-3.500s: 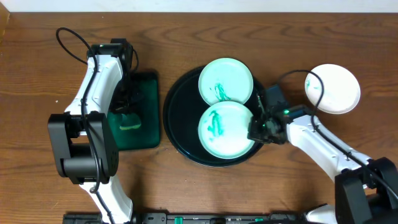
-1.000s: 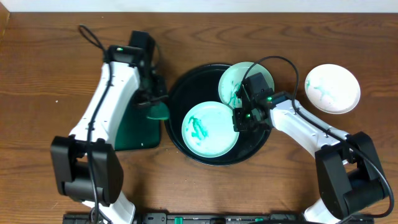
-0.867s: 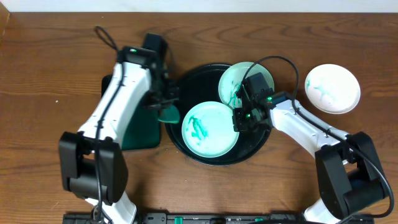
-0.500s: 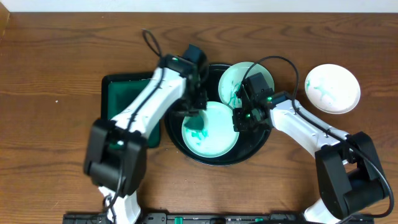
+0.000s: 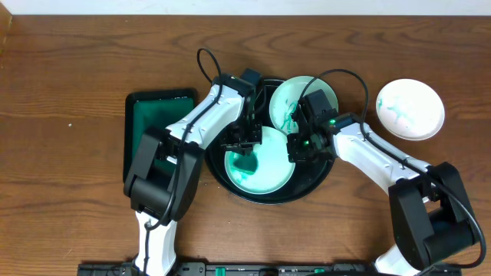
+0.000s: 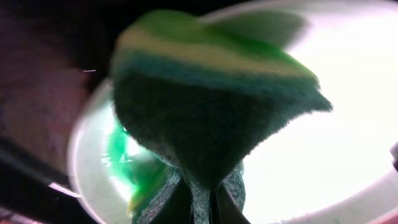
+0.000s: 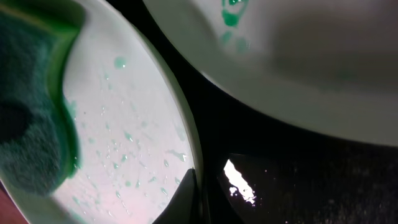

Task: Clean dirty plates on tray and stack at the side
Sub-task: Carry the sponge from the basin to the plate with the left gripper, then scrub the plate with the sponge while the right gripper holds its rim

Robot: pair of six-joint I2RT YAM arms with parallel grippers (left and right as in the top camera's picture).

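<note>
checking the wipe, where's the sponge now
Overhead, the sponge is pinched in the left tool, on the left of the front mint plate in the black tray.

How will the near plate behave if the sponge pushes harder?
The near plate looks rigid and light, so likely to slide on the glossy tray, though the right gripper pinching its rim should steady it. Droplets by the sponge suggest a slippery surface.
</note>
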